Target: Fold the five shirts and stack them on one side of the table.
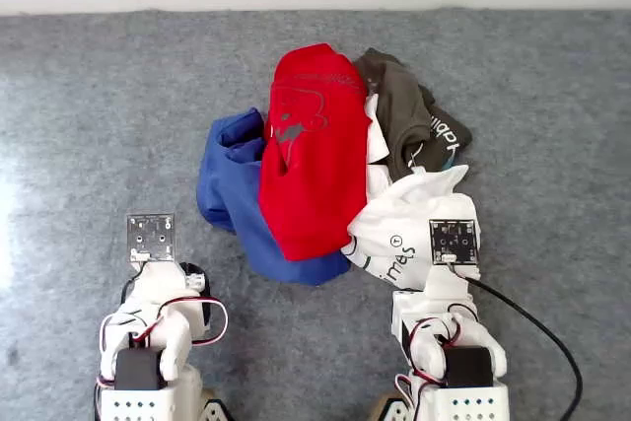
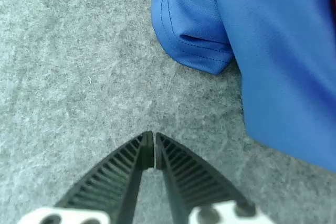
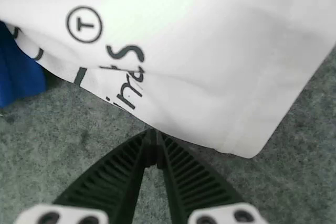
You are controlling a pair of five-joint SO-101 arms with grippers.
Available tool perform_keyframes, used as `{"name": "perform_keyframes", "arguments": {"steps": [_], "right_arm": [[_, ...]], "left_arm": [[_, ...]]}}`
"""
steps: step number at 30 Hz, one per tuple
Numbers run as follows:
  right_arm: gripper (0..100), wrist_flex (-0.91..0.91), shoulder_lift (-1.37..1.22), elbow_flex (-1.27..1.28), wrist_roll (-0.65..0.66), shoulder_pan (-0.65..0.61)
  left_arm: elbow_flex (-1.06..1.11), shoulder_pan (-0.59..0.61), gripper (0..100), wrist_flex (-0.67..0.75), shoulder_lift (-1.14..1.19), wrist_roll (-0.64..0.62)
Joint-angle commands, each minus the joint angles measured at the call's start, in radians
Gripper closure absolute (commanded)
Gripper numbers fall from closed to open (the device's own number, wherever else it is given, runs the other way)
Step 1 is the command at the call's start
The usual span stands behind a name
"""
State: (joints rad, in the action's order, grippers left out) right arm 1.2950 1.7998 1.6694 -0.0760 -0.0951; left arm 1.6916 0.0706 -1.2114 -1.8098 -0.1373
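Observation:
A heap of shirts lies mid-table in the high view: a red shirt (image 1: 314, 150) on top, a blue shirt (image 1: 237, 189) under its left side, a dark olive shirt (image 1: 409, 120) at the back right, and a white printed shirt (image 1: 409, 224) at the front right. My left gripper (image 2: 154, 153) is shut, hovering over bare carpet just short of the blue shirt (image 2: 262, 51). My right gripper (image 3: 154, 150) is shut, its tips at the hem of the white shirt (image 3: 199, 61). Both arms sit folded at the near edge, left arm (image 1: 153, 332) and right arm (image 1: 449, 337).
Grey carpet-like table surface (image 1: 99, 125) stretches wide on the left and right (image 1: 552, 145) of the heap. A black cable (image 1: 537, 332) runs from the right arm toward the near right edge. A pale wall strip borders the far side.

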Motion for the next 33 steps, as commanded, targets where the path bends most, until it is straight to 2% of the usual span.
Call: {"name": "perform_keyframes", "arguments": {"steps": [1,28,33], "right_arm": [[99.0,0.007,0.004,0.014,0.008,-0.001],[99.0,0.007,0.004,0.014,0.008,-0.001],[99.0,0.007,0.004,0.014,0.008,-0.001]], "left_arm": [[-0.008,0.005,99,-0.005,-0.005,0.003],[-0.008,0.005,99,-0.005,-0.005,0.003],[-0.008,-0.081,98,-0.005,-0.005,0.002]]}}
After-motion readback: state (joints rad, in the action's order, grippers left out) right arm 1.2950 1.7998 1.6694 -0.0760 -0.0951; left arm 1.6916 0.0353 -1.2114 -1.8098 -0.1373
